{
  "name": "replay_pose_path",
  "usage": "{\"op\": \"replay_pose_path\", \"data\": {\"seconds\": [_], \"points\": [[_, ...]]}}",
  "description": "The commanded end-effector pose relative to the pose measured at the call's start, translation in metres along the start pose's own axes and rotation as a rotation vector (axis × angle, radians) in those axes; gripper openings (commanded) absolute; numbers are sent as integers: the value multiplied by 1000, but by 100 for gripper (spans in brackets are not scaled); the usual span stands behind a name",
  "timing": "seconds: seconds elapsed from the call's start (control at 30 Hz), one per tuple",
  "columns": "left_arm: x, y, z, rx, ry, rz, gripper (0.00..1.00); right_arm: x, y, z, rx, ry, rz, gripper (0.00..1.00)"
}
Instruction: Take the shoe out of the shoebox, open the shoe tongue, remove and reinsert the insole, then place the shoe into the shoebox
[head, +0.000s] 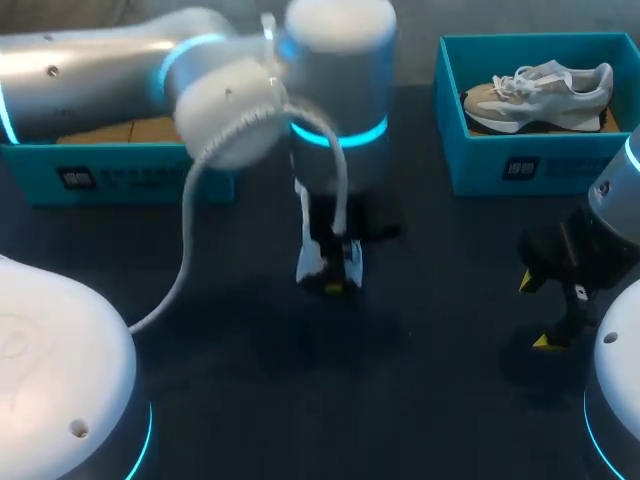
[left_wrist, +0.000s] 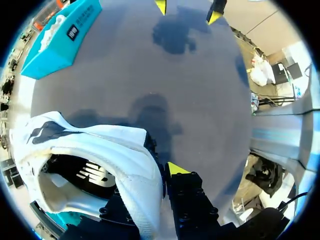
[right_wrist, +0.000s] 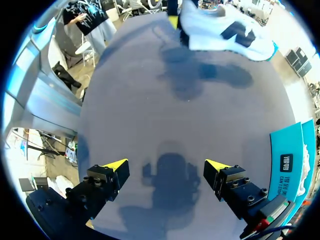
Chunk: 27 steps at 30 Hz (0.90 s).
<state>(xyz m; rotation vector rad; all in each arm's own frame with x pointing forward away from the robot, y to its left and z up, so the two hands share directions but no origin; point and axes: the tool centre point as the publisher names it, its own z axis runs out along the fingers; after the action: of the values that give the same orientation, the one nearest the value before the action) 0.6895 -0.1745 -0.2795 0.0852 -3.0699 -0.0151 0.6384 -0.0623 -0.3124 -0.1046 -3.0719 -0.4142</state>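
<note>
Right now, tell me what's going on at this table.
The left arm's fingers are clamped on the collar of a white mesh sneaker with a dark side logo, holding it up over the middle of the dark table. The right arm's fingers hang open and empty near the table's right side. A teal cardboard shoebox at the back right holds a beige and white sneaker. A second teal box sits at the back left.

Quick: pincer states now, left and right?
Left pincer: shut on the white sneaker.
Right pincer: open, holding nothing.
</note>
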Motion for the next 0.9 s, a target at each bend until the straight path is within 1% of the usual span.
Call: {"op": "replay_pose_path", "data": {"seconds": [0.03, 0.2, 0.33, 0.47, 0.57, 0.63, 0.7, 0.77, 0.9], "points": [[-21, 27, -65, 33, 9, 15, 0, 1, 0, 0, 1, -2, 0, 100], [-46, 41, -101, 55, 29, 43, 0, 1, 0, 0, 1, -2, 0, 100], [-63, 51, -122, 42, 23, 67, 0, 1, 0, 0, 1, -2, 0, 100], [-89, 66, -144, 34, 30, 85, 0, 1, 0, 0, 1, -2, 0, 100], [-108, 77, -154, 11, 28, 92, 0, 1, 0, 0, 1, -2, 0, 100], [-121, 85, -161, 10, 28, 91, 0, 1, 0, 0, 1, -2, 0, 100], [-131, 94, -164, -1, 25, 92, 0, 1, 0, 0, 1, -2, 0, 100], [-145, 107, -170, -2, 28, 92, 0, 1, 0, 0, 1, -2, 0, 100], [-172, 131, -174, -20, 39, 66, 0, 1, 0, 0, 1, -2, 0, 100]]}}
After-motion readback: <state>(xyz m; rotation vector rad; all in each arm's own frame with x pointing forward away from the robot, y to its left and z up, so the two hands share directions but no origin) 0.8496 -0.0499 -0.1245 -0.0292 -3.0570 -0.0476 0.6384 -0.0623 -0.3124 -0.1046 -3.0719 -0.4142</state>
